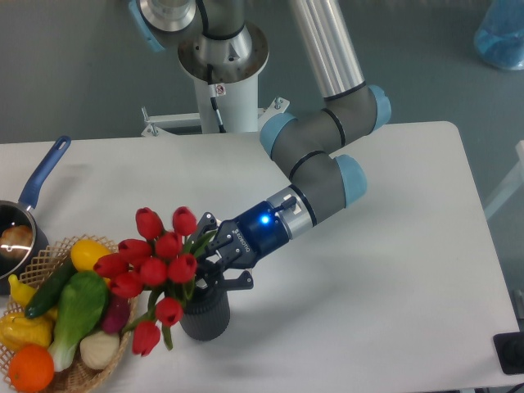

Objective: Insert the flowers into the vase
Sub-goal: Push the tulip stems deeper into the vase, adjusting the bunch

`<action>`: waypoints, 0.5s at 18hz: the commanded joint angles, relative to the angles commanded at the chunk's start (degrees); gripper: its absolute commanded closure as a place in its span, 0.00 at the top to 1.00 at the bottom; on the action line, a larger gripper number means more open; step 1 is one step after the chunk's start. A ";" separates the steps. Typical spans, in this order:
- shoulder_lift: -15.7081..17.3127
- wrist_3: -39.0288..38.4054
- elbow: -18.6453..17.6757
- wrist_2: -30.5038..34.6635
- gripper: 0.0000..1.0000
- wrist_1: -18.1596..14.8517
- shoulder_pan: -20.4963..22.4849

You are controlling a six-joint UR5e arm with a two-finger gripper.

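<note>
The flowers (154, 264), a bunch of red tulips with green stems, stand with their stems in the vase (205, 314) and lean left over the basket's edge. The vase is a short dark grey ribbed cylinder near the table's front, left of centre. My gripper (216, 253) reaches in from the right, just above the vase's mouth. It is open, one finger above the stems and one below, and the stems pass between them without being pinched. The tulip heads hide most of the vase's mouth.
A wicker basket (123, 344) of fruit and vegetables touches the tulips at the front left. A blue-handled saucepan (42, 173) sits at the left edge. The robot base (221, 74) stands behind the table. A blue object (500, 37) lies off the table at the top right.
</note>
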 joint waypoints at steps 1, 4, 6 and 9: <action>0.00 0.87 0.00 0.00 0.39 0.00 0.00; -0.35 1.76 -0.35 0.00 0.42 0.00 0.09; -0.35 1.76 -0.35 0.00 0.43 0.00 0.09; -0.35 1.76 -0.35 0.00 0.47 -0.09 0.18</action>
